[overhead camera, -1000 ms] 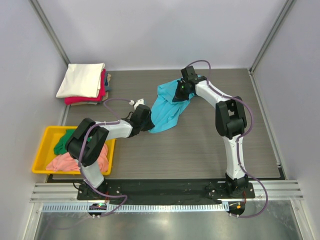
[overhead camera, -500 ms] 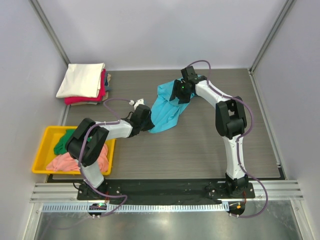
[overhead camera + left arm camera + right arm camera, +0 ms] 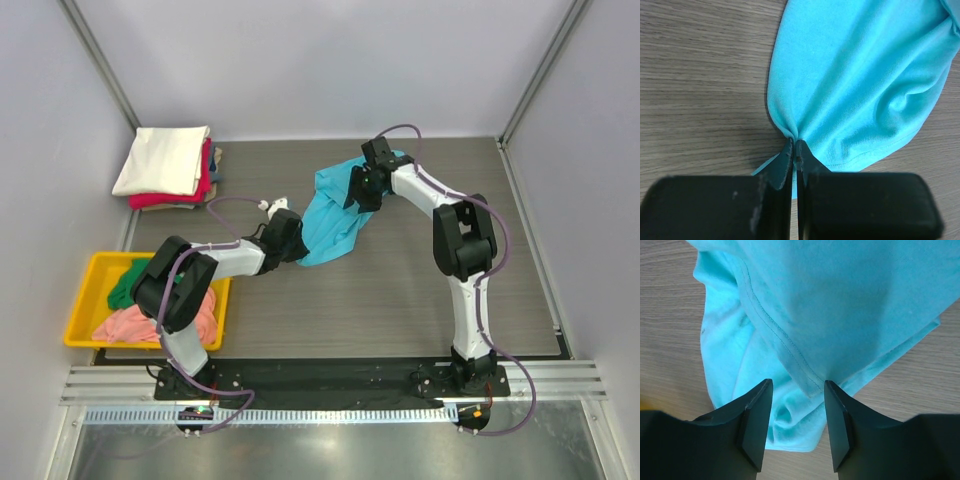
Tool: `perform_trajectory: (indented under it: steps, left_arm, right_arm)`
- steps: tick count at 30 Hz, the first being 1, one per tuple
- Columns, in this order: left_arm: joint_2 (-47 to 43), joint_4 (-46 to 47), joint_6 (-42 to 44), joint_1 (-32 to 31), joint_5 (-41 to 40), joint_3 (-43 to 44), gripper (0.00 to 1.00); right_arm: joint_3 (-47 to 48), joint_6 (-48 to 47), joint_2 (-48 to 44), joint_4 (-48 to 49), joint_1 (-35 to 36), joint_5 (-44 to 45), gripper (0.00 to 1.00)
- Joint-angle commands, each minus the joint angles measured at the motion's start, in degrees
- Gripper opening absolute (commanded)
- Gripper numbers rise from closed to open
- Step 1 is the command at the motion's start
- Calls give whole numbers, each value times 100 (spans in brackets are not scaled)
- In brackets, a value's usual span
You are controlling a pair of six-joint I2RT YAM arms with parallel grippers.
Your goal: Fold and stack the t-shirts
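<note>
- At the far-left corner of the table (image 3: 400,300) sits a folded stack. A cream-white t-shirt (image 3: 162,158) lies on top with a red t-shirt (image 3: 150,200) under it. The lower layers show only as thin edges, and their colours are hard to tell.
- Along the left edge, nearer the front, a yellow tray (image 3: 75,322) holds a crumpled green t-shirt (image 3: 124,290) and a salmon-pink t-shirt (image 3: 135,327). From above, the left arm's elbow covers the tray's right part.
- Stack and tray both lie well apart from the turquoise t-shirt (image 3: 335,215), which is bunched on the far half of the table, around its middle.
- The turquoise t-shirt's long axis runs diagonally, from a near-left tip up to a far-right end close to the far edge.
- The left gripper (image 3: 795,150) has its jaws pressed together on that near-left tip, and the cloth gathers into pleats at the pinch.
- The right gripper (image 3: 796,385) hangs over the far-right part with its jaws spread, and a stitched seam runs into the gap between them. Whether the pads touch the cloth cannot be told.
- Collar and sleeves cannot be made out in the folds, and from above the right gripper hides the cloth beneath it.
</note>
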Motion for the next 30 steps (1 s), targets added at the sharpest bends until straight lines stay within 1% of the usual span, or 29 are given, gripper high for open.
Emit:
perform_trajectory:
  steps: [1,5,8,9,13,16,20,21,25,28,29,30]
  left_arm:
    - [369,-767,238,45,-348,-159,0]
    - [422,-758,229,45,-331,-159,0]
    - [466,-740,229,45,-313,-141,0]
    - [492,-740,229,45,-296,-124,0]
    - [536,-732,238,45,-296,-98,0]
    - [562,-723,238,45,-287,-89,0]
    - [597,-732,238,45,-278,-71,0]
    - [615,-723,238,45,-278,-62,0]
    - [650,-705,238,45,-243,-36,0]
    - [694,-714,247,45,-225,-27,0]
    - [703,-705,238,45,-217,-18,0]
    - [703,-714,238,36,-225,-10,0]
  right_arm:
    - [-20,-141,-181,18,118,150,51]
    - [15,-194,-67,9,153,246,49]
    - [59,-247,39,-9,170,317,41]
    - [68,-256,74,-52,171,343,36]
    - [130,-308,223,-105,171,449,26]
    - [191,-361,302,-149,171,519,27]
    - [323,-423,364,-298,206,870,40]
    - [341,-449,373,-351,223,905,41]
    - [551,-545,460,-500,302,1353,41]
    - [648,-581,583,-571,346,1398,39]
    - [674,-590,619,-554,355,1407,37]
    - [692,-581,645,-588,373,1416,30]
